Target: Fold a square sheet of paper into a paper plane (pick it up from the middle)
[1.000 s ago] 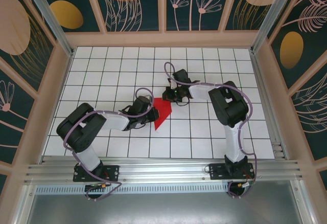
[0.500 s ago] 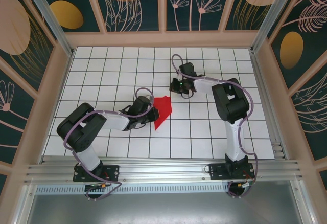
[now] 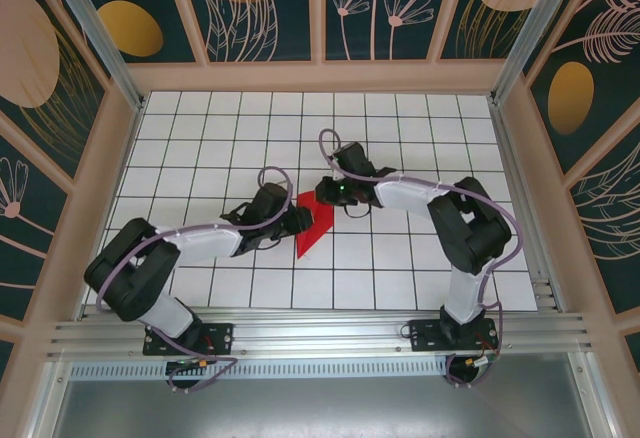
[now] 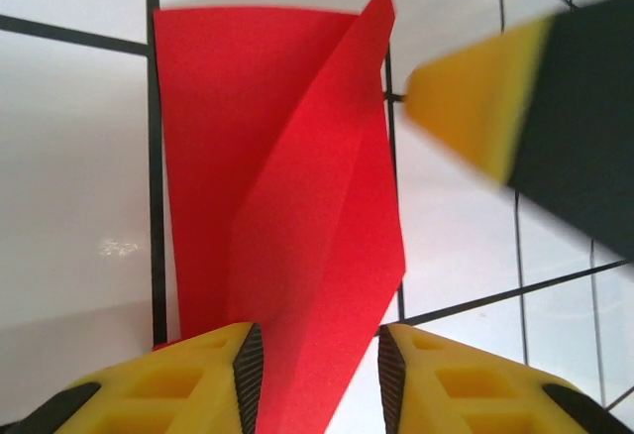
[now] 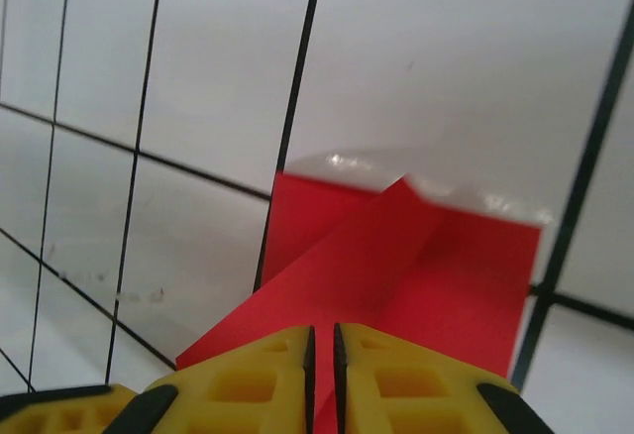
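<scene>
The thin bright red paper sheet lies partly folded near the middle of the table. One flap is turned diagonally across the rest, and the outline narrows to a point on the side nearest the arm bases. It is not yet a dart.

**Handling (judged).** The paper looks very light and limp. It will probably slide on the smooth tiles, spring open along soft creases, and crumple or tear under a hard pinch. The surest hold is likely the doubled layers along the centre fold, not a single loose edge. The matte surface shows one sharp crease, and the flap stands slightly proud.

**Left gripper**. It sits at the sheet's left edge. Its yellow moulded fingers with ribbed black pads stand moderately apart, straddling the paper's near end without clamping it. White tile shows between the paper and the right-hand pad.

**Right gripper**. It sits at the sheet's far corner. Its yellow fingers are drawn almost together, leaving a thin slit. Whether any paper is caught in the slit cannot be told.

**Table**. Under the sheet lies a glossy white tabletop ruled with a black grid. Pale wooden rails and dark floral panels enclose it on the far side and both flanks of the sheet.
</scene>
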{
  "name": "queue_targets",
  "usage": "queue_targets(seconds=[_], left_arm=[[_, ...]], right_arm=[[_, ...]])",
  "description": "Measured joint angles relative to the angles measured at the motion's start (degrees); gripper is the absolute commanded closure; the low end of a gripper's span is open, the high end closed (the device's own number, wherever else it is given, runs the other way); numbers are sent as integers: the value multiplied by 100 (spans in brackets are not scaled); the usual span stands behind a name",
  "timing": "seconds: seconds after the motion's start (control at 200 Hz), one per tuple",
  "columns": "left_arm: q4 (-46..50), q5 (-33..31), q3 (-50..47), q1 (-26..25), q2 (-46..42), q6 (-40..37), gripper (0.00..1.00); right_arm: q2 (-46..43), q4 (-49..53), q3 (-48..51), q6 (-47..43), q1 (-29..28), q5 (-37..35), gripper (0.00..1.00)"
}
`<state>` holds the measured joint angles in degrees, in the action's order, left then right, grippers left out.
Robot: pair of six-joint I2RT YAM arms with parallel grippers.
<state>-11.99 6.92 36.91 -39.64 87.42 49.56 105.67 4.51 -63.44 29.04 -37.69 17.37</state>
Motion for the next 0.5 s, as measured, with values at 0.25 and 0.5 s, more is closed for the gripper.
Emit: queue_targets(seconds=[0.25, 0.5], left_arm=[[-24, 20, -581, 216, -262, 278, 59], [-424, 404, -688, 280, -125, 435, 59]], right_arm=[[229, -72, 0, 87, -205, 24, 80], [439, -133, -20, 155, -208, 68, 80]])
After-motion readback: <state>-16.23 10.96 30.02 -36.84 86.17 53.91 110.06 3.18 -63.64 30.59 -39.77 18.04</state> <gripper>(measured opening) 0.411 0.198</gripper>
